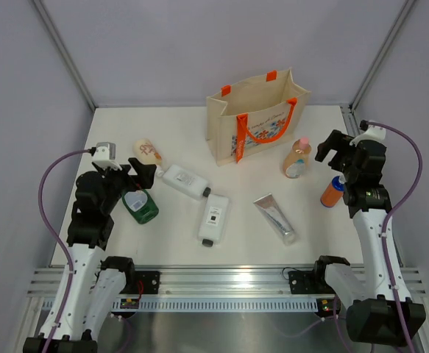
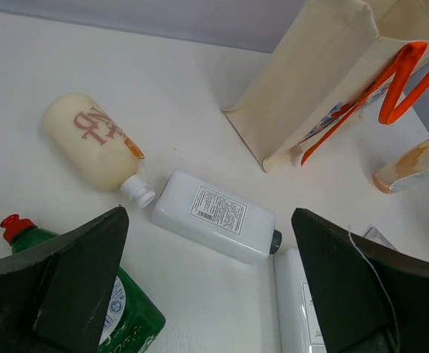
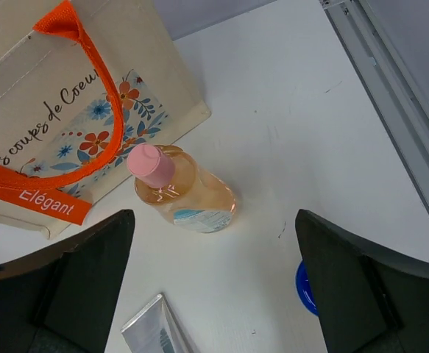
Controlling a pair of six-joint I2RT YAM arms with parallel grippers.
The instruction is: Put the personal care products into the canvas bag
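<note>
The canvas bag [image 1: 252, 118] stands upright and open at the back centre; it also shows in the left wrist view [image 2: 324, 81] and the right wrist view [image 3: 59, 95]. On the table lie a beige bottle [image 1: 148, 152], a flat green bottle [image 1: 140, 206], two white bottles [image 1: 187, 181] [image 1: 214, 218] and a silver tube [image 1: 275, 218]. A tan pink-capped bottle [image 1: 297, 158] and an orange blue-capped bottle [image 1: 332, 190] stand at the right. My left gripper [image 1: 146, 173] is open and empty above the green bottle. My right gripper [image 1: 333, 151] is open and empty beside the pink-capped bottle [image 3: 181, 187].
Grey walls enclose the white table [image 1: 170, 250] on three sides. A metal rail [image 1: 221, 283] runs along the near edge between the arm bases.
</note>
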